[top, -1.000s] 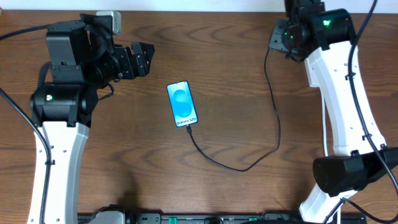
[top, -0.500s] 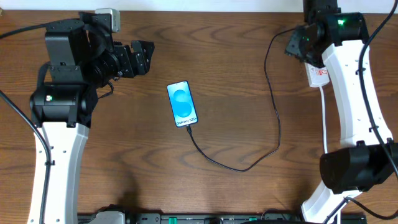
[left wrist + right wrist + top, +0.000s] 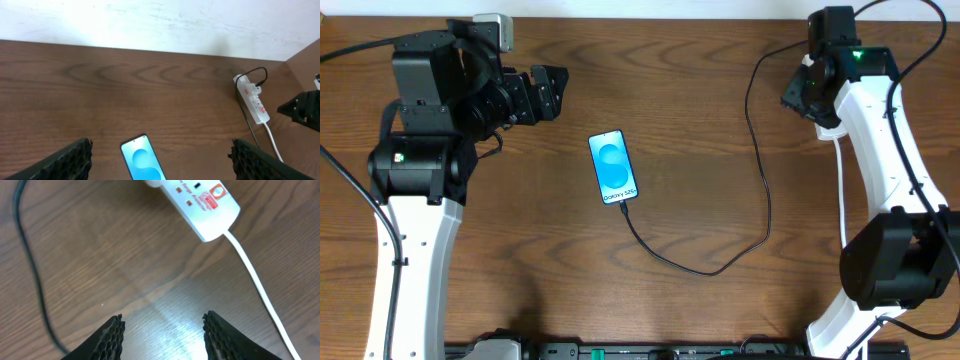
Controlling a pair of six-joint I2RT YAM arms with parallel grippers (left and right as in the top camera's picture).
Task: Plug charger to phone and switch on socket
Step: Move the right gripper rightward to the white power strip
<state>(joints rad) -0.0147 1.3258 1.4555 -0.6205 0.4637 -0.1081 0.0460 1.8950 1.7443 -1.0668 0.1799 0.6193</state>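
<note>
My right pincer (image 3: pixel 165 335) hangs open and empty near the narrow white socket strip (image 3: pixel 205 205), so it can reach the switch. The small blue-screen phone (image 3: pixel 613 167), with the thin black charger cable (image 3: pixel 765 200) touching it, lies well away from the socket. My left pincer (image 3: pixel 552 92) is open too.

Table (image 3: pixel 700 110): dark wood grain, smooth, slight sheen. Socket (image 3: pixel 206 209): glossy white plastic. Phone (image 3: pixel 613 167): glossy screen. Charger (image 3: pixel 768 210): matt black cable.

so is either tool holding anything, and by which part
Nothing is held. The left tool hangs open, away from the phone; the right tool is open near the socket.
</note>
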